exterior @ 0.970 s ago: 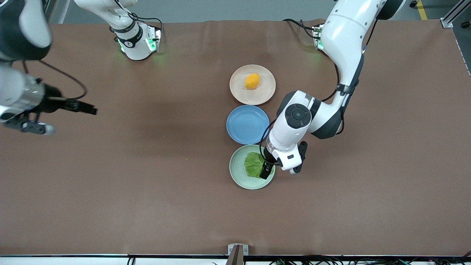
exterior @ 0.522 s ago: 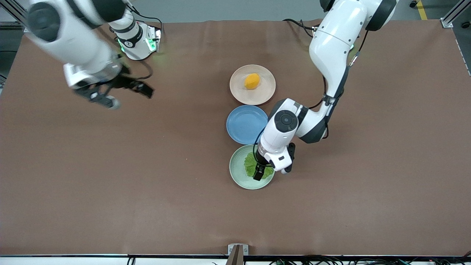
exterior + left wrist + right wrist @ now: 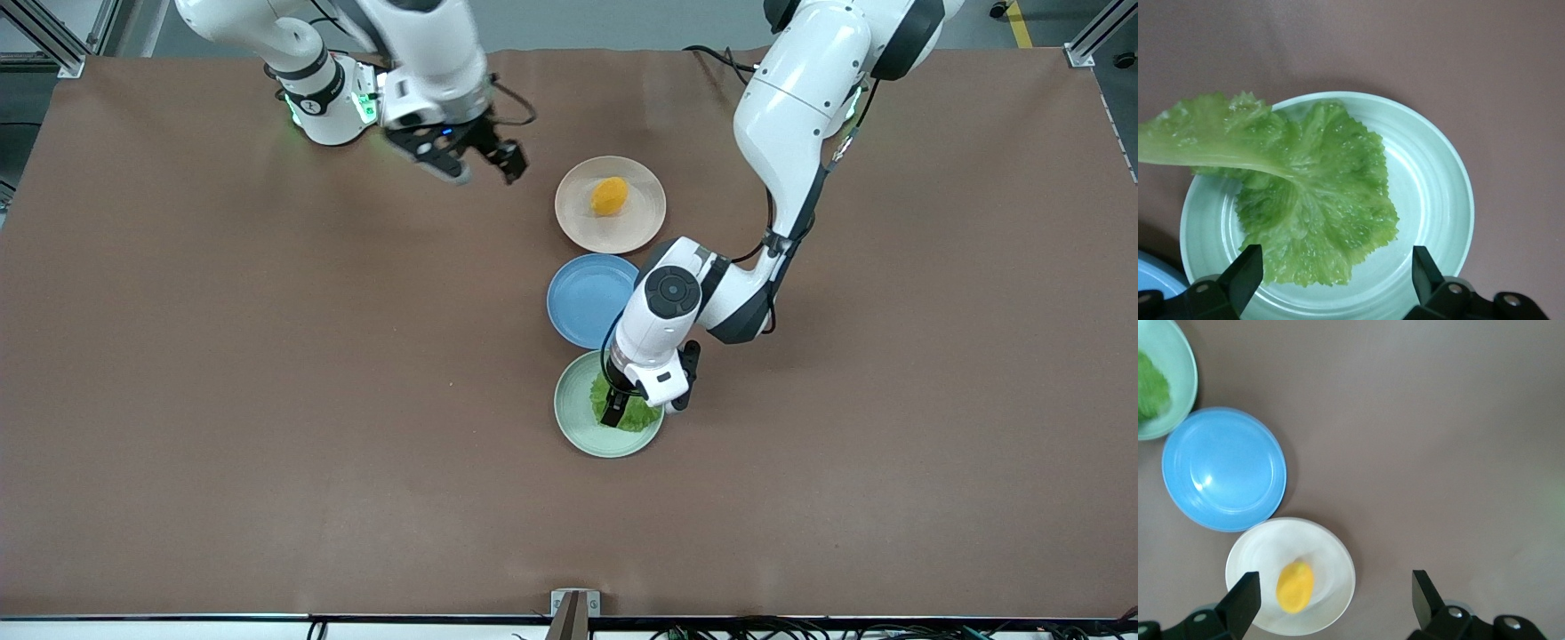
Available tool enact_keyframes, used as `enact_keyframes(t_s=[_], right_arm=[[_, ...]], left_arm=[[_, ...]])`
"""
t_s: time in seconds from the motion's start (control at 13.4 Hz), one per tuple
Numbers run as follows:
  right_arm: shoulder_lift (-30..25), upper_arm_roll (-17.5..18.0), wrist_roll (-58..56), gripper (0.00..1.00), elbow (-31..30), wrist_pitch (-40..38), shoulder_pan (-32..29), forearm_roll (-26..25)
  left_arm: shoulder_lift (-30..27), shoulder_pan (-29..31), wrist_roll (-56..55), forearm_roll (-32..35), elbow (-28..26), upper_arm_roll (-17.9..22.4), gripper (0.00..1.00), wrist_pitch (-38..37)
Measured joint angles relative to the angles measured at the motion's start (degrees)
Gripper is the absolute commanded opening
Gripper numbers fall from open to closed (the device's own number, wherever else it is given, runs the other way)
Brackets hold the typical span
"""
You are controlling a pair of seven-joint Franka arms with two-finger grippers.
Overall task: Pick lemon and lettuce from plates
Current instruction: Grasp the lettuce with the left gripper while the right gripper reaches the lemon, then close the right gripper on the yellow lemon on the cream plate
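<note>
The lemon (image 3: 609,196) lies on the beige-pink plate (image 3: 645,227). The lettuce (image 3: 633,418) lies on the mint green plate (image 3: 573,427), which is the plate nearest the front camera. My left gripper (image 3: 636,413) is open just over the lettuce. In the left wrist view its fingers (image 3: 1245,273) stand either side of the leaf's (image 3: 1311,200) crinkled edge, over the mint plate (image 3: 1431,187). My right gripper (image 3: 487,169) is open and empty over bare table beside the beige plate, toward the right arm's end. In the right wrist view the lemon (image 3: 1295,587) lies between its open fingers (image 3: 1241,597).
An empty blue plate (image 3: 582,302) sits between the two plates, almost touching both; it also shows in the right wrist view (image 3: 1225,470). The left arm's wrist hangs over the blue plate's edge. Brown mat covers the table.
My right arm has swung from the right arm's end of the table toward the beige plate. My left gripper has shifted a little across the mint plate, over the lettuce.
</note>
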Motion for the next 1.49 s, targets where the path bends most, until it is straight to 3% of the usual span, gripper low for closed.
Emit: enact_keyframes(t_s=[0.3, 0.67, 1.04, 1.27, 1.49], right_arm=[[9.49, 0.01, 16.59, 1.0, -0.28, 10.85, 10.84, -6.59], [22.63, -0.09, 29.47, 1.0, 5.15, 17.29, 15.86, -12.49], [32.83, -0.37, 32.63, 1.0, 13.22, 17.58, 16.25, -15.43], [34.88, -0.36, 34.54, 1.0, 14.21, 20.07, 17.25, -16.31], [35.51, -0.35, 35.47, 0.99, 14.29, 20.45, 18.64, -16.34]], left_arm=[[0.14, 0.0, 1.92, 0.35, -0.43, 0.09, 0.97, -1.39], [1.3, 0.05, 3.26, 0.36, -0.93, 0.26, 0.92, -1.45], [1.74, 0.05, 3.28, 0.37, -0.93, 0.3, 0.59, -1.45], [1.73, 0.05, 3.28, 0.37, -0.9, 0.31, 0.33, -1.45], [1.69, 0.08, 3.28, 0.37, -0.67, 0.33, 0.17, -1.44]])
